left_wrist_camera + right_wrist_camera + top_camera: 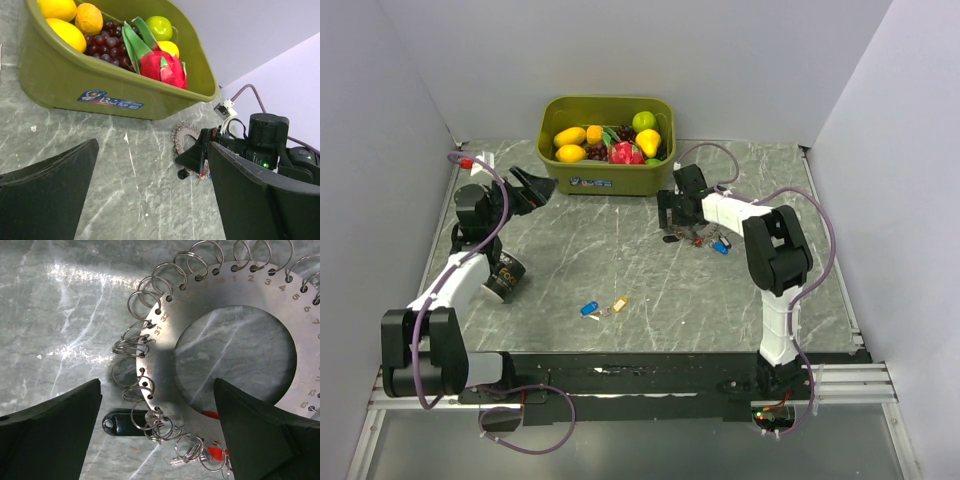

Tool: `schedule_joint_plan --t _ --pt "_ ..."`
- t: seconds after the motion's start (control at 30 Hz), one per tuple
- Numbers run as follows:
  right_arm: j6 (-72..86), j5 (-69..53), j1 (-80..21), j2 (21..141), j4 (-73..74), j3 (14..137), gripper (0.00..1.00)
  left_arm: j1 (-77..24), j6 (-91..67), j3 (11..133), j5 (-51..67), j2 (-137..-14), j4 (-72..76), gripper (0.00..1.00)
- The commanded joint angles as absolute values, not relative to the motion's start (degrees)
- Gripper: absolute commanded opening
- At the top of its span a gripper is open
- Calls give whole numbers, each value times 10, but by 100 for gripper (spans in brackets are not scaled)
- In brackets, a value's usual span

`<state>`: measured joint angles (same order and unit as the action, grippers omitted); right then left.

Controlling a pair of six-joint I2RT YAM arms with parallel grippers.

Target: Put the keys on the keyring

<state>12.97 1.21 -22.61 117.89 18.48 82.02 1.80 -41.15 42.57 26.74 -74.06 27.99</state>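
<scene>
With the right gripper [157,382] spread above the keyring [157,365] and the left gripper [152,145] spread empty by the bin [610,180], the keys [589,309], lying well apart from it, could be skidded away when pinched flat.

The table [620,270] is grey marble-look with thin white veins. The bin [590,178] at the far side is olive green with a small blue sticker, and it holds yellow and orange fruit, dark purple grapes [102,47], a pink-red dragon fruit [162,67] with green leaves and a lime-green apple [160,26]. Nearer me sit a blue key [589,309] and a yellow-orange key [618,305], the keyring [157,360] is shiny silver with stamped numbers, a black tag [120,422] and a red key [214,455], and my left gripper [154,144] and right gripper [157,382] are plain black.
</scene>
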Motion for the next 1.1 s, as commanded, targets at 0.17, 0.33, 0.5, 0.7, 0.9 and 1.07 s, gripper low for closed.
schedule_joint_plan --t 0.17,0.33,0.5,0.7,0.9,1.07 --pt "184 -141 -272 1129 147 702 98 18 -404 424 231 -644 254 96" --pt "213 -170 -319 1085 113 650 99 18 -372 439 277 -643 216 96" --pt "228 -202 -338 1045 106 646 100 18 -388 429 299 -663 223 96" --pt "221 -122 -337 948 112 642 100 5 -410 433 315 -722 199 96" --pt "225 -46 -287 864 110 602 100 -96 -383 482 239 -788 118 96" --pt "257 -116 -165 870 97 552 100 -182 -394 543 217 -890 79 96"
